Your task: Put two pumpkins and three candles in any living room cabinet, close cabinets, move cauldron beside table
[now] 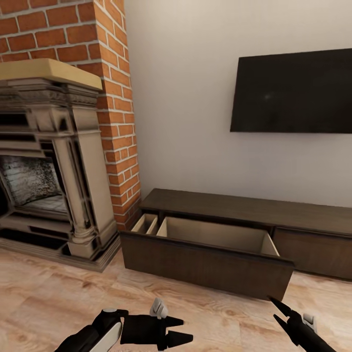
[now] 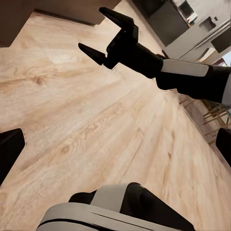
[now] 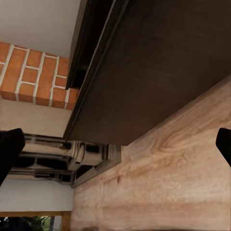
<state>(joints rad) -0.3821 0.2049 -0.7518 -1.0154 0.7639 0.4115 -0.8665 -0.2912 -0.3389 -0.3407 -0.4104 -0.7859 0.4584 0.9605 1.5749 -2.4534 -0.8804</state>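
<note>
Ahead, low against the far wall: cabinet (image 1: 254, 215), left drawer (image 1: 210, 254) pulled out, beige inside. Brick fireplace (image 1: 49, 161) left, television (image 1: 293, 93) above the cabinet. Left claw (image 1: 177, 329) and right claw (image 1: 277, 309) both released, near, over wood floor (image 1: 73, 293).

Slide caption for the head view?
Long dark brown wooden cabinet under the black TV, left drawer pulled open; both grippers empty.
</note>
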